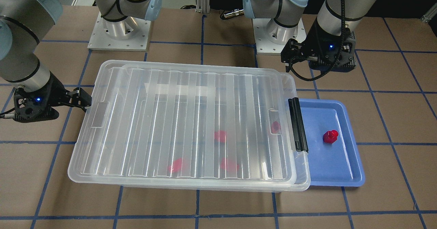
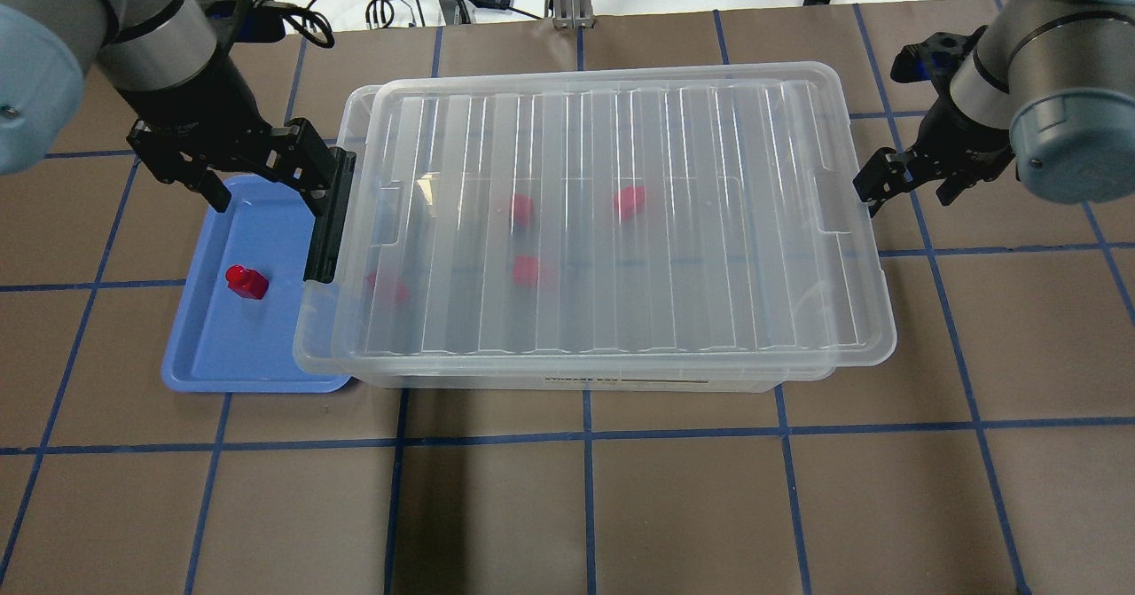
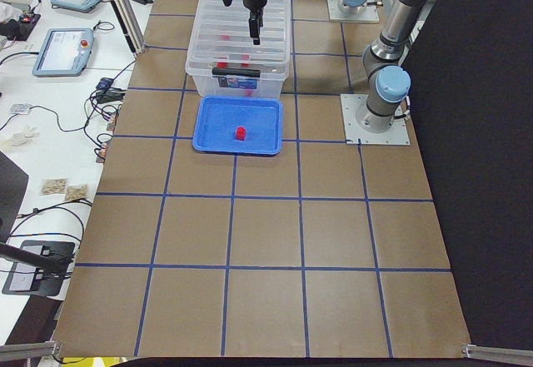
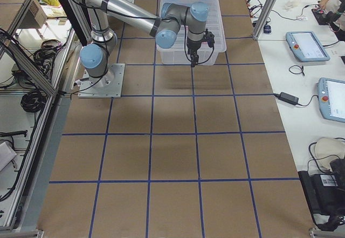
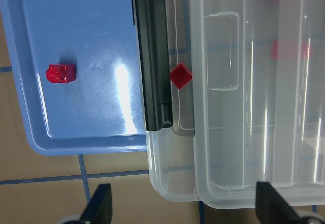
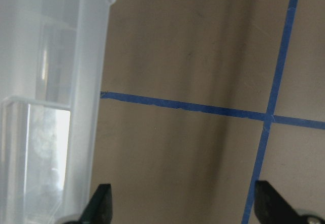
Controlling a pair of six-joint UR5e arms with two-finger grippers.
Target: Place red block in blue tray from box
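Note:
The red block (image 2: pixel 246 282) with a round stud lies in the blue tray (image 2: pixel 222 364), also in the front view (image 1: pixel 330 136) and left wrist view (image 5: pixel 60 74). The clear box (image 2: pixel 621 223) stands beside the tray, its ribbed lid on top and shifted slightly off the latch end. Its black latch bar (image 2: pixel 330 215) hangs over the tray's edge. My left gripper (image 2: pixel 262 183) is open and empty above the tray's far end, by the latch. My right gripper (image 2: pixel 913 183) is open and empty just off the box's other short end.
Several more red blocks (image 2: pixel 526 270) lie inside the box under the lid. One red cube (image 5: pixel 181 76) sits near the latch end. The table is brown with blue tape lines (image 1: pixel 198 201). Both arm bases (image 1: pixel 119 31) stand behind the box.

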